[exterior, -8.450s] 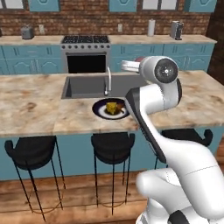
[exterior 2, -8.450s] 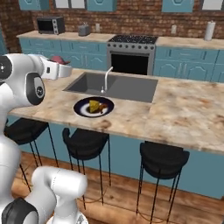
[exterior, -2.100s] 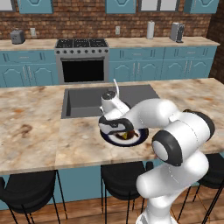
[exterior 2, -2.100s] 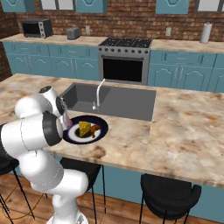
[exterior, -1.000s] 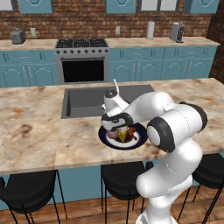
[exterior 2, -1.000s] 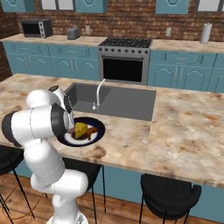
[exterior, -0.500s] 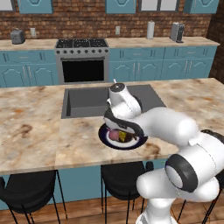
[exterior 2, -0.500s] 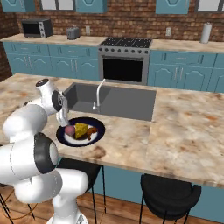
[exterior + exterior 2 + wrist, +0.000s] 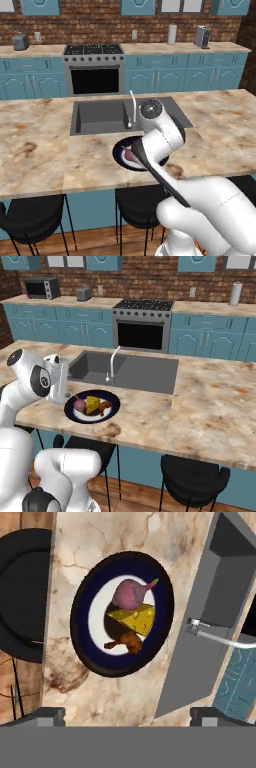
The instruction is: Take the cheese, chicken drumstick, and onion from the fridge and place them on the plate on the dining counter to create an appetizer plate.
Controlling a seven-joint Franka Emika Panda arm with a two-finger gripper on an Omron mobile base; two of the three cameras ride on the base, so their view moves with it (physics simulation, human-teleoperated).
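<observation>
The dark-blue plate (image 9: 85, 597) lies on the dining counter (image 9: 100, 542) beside the sink. On it rest the pinkish-red onion (image 9: 129, 594), the yellow cheese (image 9: 139, 619) and the brown chicken drumstick (image 9: 127, 643), touching one another. My gripper (image 9: 128, 714) hangs well above the plate, open, with nothing between its fingertips (image 9: 47, 714). From the right base, the plate (image 9: 75, 413) carries the onion (image 9: 79, 404), cheese (image 9: 92, 404) and drumstick (image 9: 104, 407), and my white hand (image 9: 58, 381) hovers over its left edge. My arm hides most of the plate (image 9: 119, 150) from the left base. The fridge is out of view.
A grey inset sink (image 9: 135, 373) with a curved faucet (image 9: 112, 363) lies just behind the plate. Black stools (image 9: 192, 476) stand under the counter's near edge (image 9: 165, 448). A steel oven (image 9: 142, 331) and teal cabinets line the brick wall.
My hand has risen off the plate and still hangs roughly over it. The onion stays on the plate beside the cheese, free of the fingers.
</observation>
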